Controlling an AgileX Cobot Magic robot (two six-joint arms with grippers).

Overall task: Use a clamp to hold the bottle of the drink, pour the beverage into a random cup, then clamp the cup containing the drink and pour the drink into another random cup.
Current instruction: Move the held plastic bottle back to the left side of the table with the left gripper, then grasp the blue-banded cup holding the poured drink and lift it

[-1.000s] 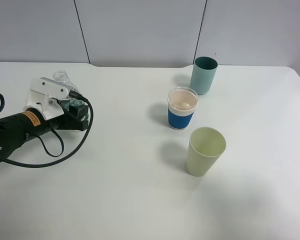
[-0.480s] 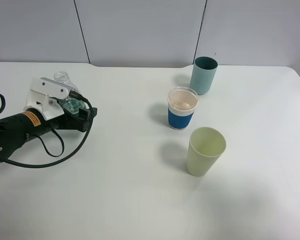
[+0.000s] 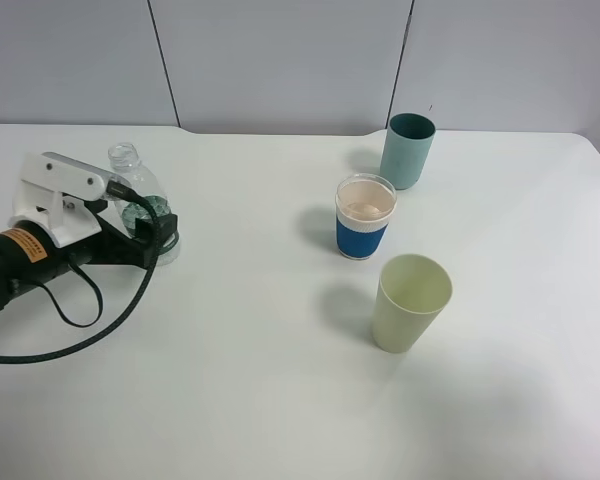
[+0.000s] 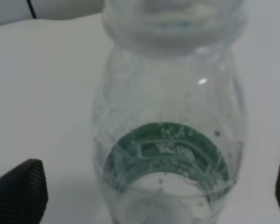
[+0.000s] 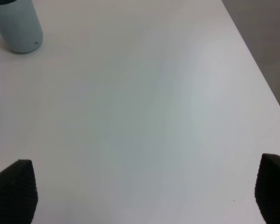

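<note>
The clear bottle point(image 3: 138, 196) with a green label stands upright at the left of the table, its cap off. It fills the left wrist view point(image 4: 170, 135). My left gripper point(image 3: 152, 228) is open, with its black fingertips point(image 4: 18, 193) wide apart on either side of the bottle's lower part and not touching it. The blue-banded cup point(image 3: 365, 217) stands right of centre and looks pale beige inside. The teal cup point(image 3: 407, 150) stands behind it and also shows in the right wrist view point(image 5: 16, 25). My right gripper point(image 5: 142, 191) is open over bare table; it does not show in the exterior view.
A pale yellow-green cup point(image 3: 410, 302) stands in front of the blue-banded cup. The left arm's black cable point(image 3: 90, 330) loops over the table near the bottle. The table's right edge point(image 5: 252, 56) runs close to the right gripper.
My left arm has drawn back to the left. The bottle, mostly covered by the gripper before, now shows more but is still partly hidden.
</note>
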